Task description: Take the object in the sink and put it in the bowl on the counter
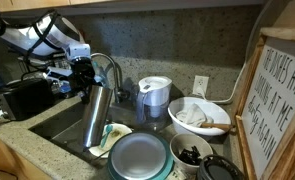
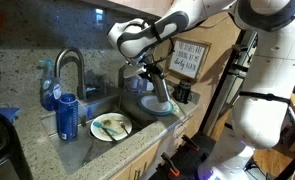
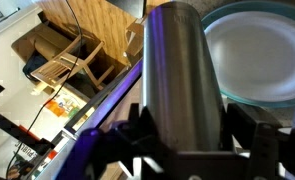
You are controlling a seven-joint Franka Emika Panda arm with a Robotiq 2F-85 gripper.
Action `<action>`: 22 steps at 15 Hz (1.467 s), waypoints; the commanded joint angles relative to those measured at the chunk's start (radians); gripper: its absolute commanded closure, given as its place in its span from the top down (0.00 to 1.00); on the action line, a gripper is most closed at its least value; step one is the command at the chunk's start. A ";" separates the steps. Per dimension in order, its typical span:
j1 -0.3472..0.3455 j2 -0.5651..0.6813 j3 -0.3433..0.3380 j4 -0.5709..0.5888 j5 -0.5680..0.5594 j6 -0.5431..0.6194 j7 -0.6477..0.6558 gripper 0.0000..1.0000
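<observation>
My gripper (image 1: pixel 84 82) is shut on the top of the silver tumbler (image 1: pixel 95 117), a tall plain metal cylinder, and holds it tilted in the air above the right part of the dark sink (image 1: pixel 59 125). In the wrist view the tumbler (image 3: pixel 182 75) fills the space between both fingers (image 3: pixel 182 128). The teal-rimmed bowl (image 1: pixel 139 155) sits on the granite counter (image 1: pixel 249 172) just right of the sink, and the tumbler's base hangs next to its rim. In the other exterior view the tumbler (image 2: pixel 161 93) is over the bowl's back right edge. The bowl shows in the wrist view (image 3: pixel 255 55).
A plate with scraps (image 2: pixel 111 127) lies in the sink. The chrome faucet (image 1: pixel 111 70) curves behind the gripper. A clear pitcher (image 1: pixel 154 97), a white bowl (image 1: pixel 199 117) and a small light bowl with dark things in it stand on the counter. A blue soap bottle (image 2: pixel 51 95) and blue water bottle (image 2: pixel 68 119) stand beside the sink.
</observation>
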 commanded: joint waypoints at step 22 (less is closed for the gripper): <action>-0.023 0.066 -0.024 -0.003 -0.128 0.025 0.073 0.61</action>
